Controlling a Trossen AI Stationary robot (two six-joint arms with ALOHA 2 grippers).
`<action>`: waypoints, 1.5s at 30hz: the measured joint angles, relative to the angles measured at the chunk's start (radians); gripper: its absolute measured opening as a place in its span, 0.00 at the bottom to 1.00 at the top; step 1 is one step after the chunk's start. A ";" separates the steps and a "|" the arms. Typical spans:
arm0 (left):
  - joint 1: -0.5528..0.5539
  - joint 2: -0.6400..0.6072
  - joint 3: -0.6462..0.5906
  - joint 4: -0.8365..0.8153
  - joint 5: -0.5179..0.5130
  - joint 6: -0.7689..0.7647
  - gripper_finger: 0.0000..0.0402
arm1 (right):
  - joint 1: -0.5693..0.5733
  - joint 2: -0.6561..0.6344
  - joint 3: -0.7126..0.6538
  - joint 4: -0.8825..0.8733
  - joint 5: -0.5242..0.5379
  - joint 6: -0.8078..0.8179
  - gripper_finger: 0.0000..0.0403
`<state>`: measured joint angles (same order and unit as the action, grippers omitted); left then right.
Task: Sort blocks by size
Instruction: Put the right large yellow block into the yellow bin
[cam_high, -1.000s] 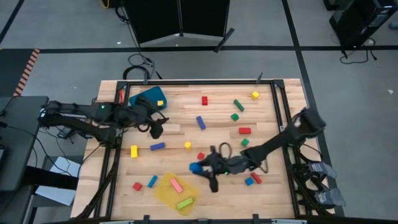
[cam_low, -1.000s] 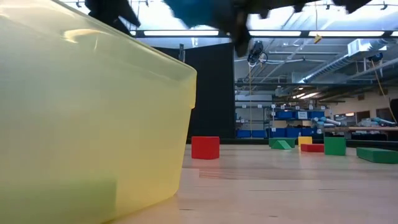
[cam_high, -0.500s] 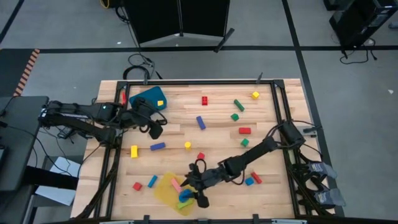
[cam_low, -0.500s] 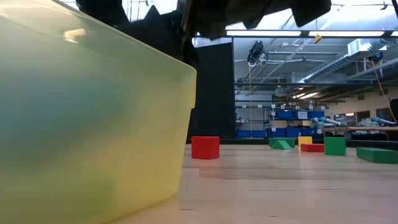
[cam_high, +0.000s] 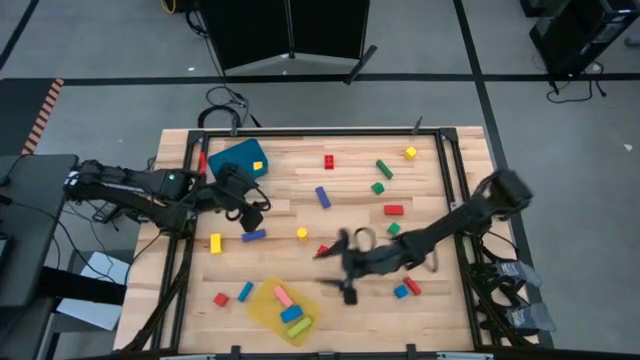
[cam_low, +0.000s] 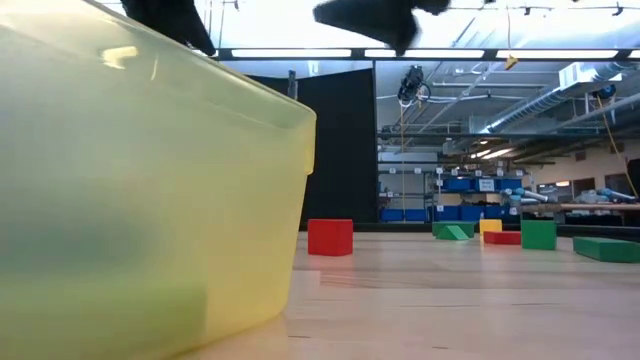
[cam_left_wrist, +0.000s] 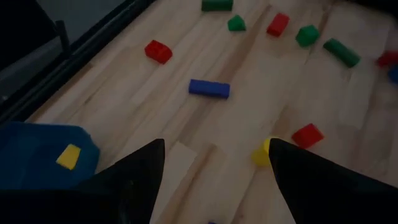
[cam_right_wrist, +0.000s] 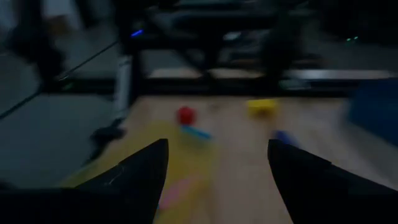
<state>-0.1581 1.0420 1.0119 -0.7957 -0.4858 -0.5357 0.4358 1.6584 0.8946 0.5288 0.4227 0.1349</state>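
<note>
Small coloured blocks lie scattered over the wooden table, among them a blue bar (cam_high: 323, 196), a second blue bar (cam_high: 254, 236) and a red cube (cam_high: 322, 251). The yellow tray (cam_high: 268, 312) near the front edge holds a pink bar (cam_high: 284, 297), a blue block (cam_high: 292, 313) and a green bar (cam_high: 298, 325). My right gripper (cam_high: 338, 272) hovers open and empty just right of the tray (cam_right_wrist: 186, 180). My left gripper (cam_left_wrist: 214, 149) hangs open above the table beside the blue bin (cam_high: 232, 158), which holds a yellow cube (cam_high: 258, 166).
A black frame runs around the table's edges (cam_high: 300, 131). More blocks lie at the far right, such as a green bar (cam_high: 384, 169) and a yellow cube (cam_high: 410, 152). A blue block (cam_high: 400, 291) and a red one (cam_high: 412, 286) sit under my right arm.
My right gripper carried a blue block toward the near edge and over the yellow tray, let it go there, then drew back up and toward the table's right. The blue block now lies in the tray between the pink and green bars.
</note>
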 joint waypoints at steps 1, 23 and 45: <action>-0.005 0.010 -0.026 0.031 0.001 0.014 0.74 | 0.000 -0.043 -0.048 0.012 0.041 0.000 0.71; -0.006 0.475 -0.215 0.583 0.127 0.218 0.93 | 0.080 -0.457 -0.374 0.086 0.278 -0.029 0.69; -0.008 0.715 -0.216 0.931 0.209 0.238 0.91 | 0.079 -0.453 -0.373 0.091 0.292 -0.033 0.67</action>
<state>-0.1658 1.7573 0.7959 0.1353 -0.2767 -0.2977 0.5148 1.2053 0.5213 0.6200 0.7148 0.1017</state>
